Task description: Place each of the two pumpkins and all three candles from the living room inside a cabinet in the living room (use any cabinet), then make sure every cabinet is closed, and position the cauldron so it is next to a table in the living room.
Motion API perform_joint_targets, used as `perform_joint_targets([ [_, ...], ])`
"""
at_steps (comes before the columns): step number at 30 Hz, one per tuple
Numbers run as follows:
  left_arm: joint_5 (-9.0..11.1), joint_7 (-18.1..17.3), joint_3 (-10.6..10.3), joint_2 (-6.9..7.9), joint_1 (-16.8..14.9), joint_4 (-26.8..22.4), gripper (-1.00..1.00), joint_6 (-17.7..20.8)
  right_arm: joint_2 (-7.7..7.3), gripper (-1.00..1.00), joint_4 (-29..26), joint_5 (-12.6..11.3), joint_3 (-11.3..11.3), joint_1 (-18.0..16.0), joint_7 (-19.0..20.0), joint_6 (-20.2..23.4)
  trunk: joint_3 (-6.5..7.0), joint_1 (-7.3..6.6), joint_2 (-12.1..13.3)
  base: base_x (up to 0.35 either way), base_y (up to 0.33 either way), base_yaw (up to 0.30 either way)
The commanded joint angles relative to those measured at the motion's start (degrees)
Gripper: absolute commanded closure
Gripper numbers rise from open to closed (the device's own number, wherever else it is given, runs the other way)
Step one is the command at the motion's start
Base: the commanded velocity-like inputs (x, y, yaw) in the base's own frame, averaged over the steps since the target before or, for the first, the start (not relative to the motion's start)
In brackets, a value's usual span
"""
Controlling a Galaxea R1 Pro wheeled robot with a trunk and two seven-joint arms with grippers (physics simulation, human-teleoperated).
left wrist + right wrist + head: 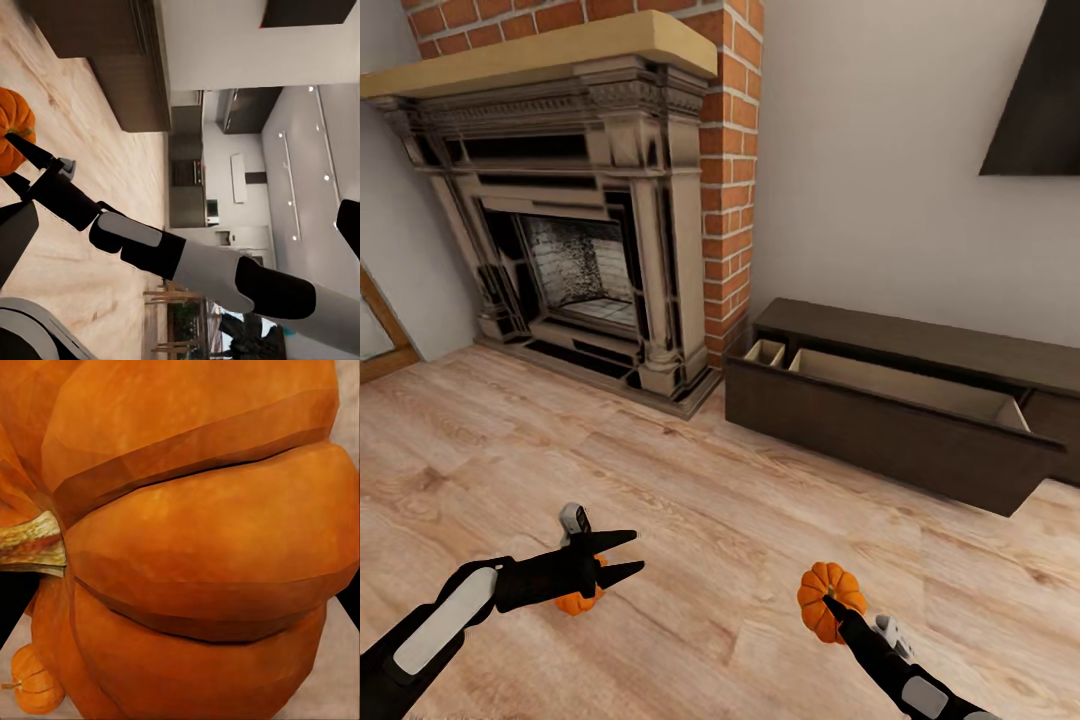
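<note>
- The right hand [838, 606] is closed on a pumpkin [828, 598], holding it up above the wood floor [710, 520] at the lower right of the head view. One dark finger lies across the pumpkin's front.
- From the right wrist camera, this pumpkin [195, 540] sits right against the lens, ribs bulging and its brownish stem [30, 544] pointing sideways.
- The left hand [628, 558] is at the lower left of the head view, its two pointed fingers [615, 541] spread apart with nothing between the tips. It grips nothing.
- A second pumpkin [578, 600] shows just behind and under the left hand, mostly hidden by it. It rests on the floor.
- The left wrist camera looks across at the right arm [187, 262] and the held pumpkin [13, 129].
- Beyond both hands, the low dark-brown cabinet [880, 440] stands against the white wall [880, 160]. Its wide drawer [900, 385] is pulled open, showing a pale inside with a divider near the left end.
- Left of the cabinet stands a brick fireplace [590, 260] with a pale mantel.
</note>
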Motion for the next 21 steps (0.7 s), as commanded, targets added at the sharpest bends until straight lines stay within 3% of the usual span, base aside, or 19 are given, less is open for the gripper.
perform_joint_targets([
  [1,0.2,-0.1,-0.2,0.04,-0.1,0.0,-1.0,0.2,-0.02,1.0,0.0,-0.6,0.4,0.0,0.1,0.0,-0.02,0.0,0.0,0.108,-0.071,0.278],
  [6,0.2,-0.1,-0.2,0.04,-0.1,0.0,-1.0,0.2,-0.02,1.0,-0.1,-0.6,0.4,0.0,0.0,0.1,0.05,0.0,0.0,0.092,-0.076,0.238],
  [21,0.2,-0.1,-0.2,0.07,-0.1,0.2,-1.0,0.2,-0.03,1.0,-0.2,-0.5,0.4,0.0,0.0,0.1,0.11,0.0,0.0,0.082,-0.038,0.019],
])
